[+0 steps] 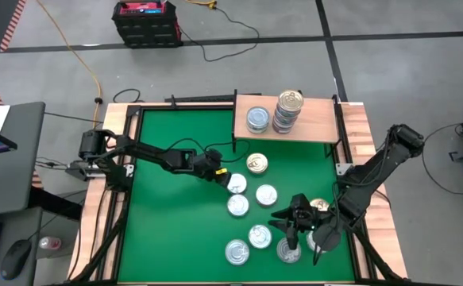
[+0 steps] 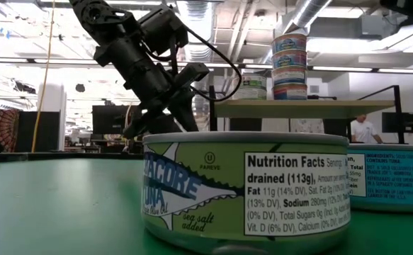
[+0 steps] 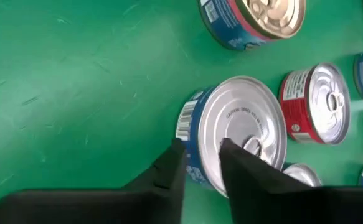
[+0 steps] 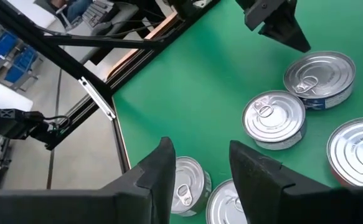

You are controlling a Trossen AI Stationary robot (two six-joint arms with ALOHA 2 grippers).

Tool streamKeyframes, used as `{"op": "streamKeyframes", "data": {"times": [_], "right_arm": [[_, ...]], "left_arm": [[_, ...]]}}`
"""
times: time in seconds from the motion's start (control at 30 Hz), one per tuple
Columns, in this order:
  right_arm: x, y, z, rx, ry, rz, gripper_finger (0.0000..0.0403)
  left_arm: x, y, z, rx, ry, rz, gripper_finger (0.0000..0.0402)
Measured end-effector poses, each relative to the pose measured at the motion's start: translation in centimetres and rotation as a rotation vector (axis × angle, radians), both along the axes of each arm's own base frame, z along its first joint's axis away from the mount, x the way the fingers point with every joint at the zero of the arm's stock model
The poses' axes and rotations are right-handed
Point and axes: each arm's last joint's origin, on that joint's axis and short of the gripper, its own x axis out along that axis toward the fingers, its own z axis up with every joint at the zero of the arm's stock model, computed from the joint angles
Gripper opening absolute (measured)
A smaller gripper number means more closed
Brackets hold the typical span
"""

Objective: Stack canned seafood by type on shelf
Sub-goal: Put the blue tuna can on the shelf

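Tins scattered on the worktop, some already on the shelf

We see loose tins lying lower centre of the green worktop. More stand on the shelf, upper centre. Our left end effector hovers at a blue-sided tin. Our right end effector hangs released above other tins.

One camera hangs above me, looking straight down on the whole surface. Another sits at surface level, very close behind one tin, facing the shelf. My wrist cameras peer past my own fingers. The shelf appears in both the overhead and the low view.
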Motion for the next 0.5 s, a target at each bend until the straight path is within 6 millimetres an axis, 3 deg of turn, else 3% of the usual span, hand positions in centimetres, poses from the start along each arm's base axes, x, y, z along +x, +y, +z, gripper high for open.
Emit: {"op": "streamKeyframes", "data": {"times": [0.2, 0.5], "right_arm": [[0.0, 0.0, 0.0, -0.004, 0.001, 0.002, 0.0175], [0.2, -0.2, -0.1, -0.030, 0.007, 0.004, 0.0175]], "left_arm": [[0.0, -0.1, 0.0, 0.025, 0.009, -0.018, 0.0175], [0.2, -1.5, -1.2, 0.108, 0.053, -0.031, 0.0165]]}}
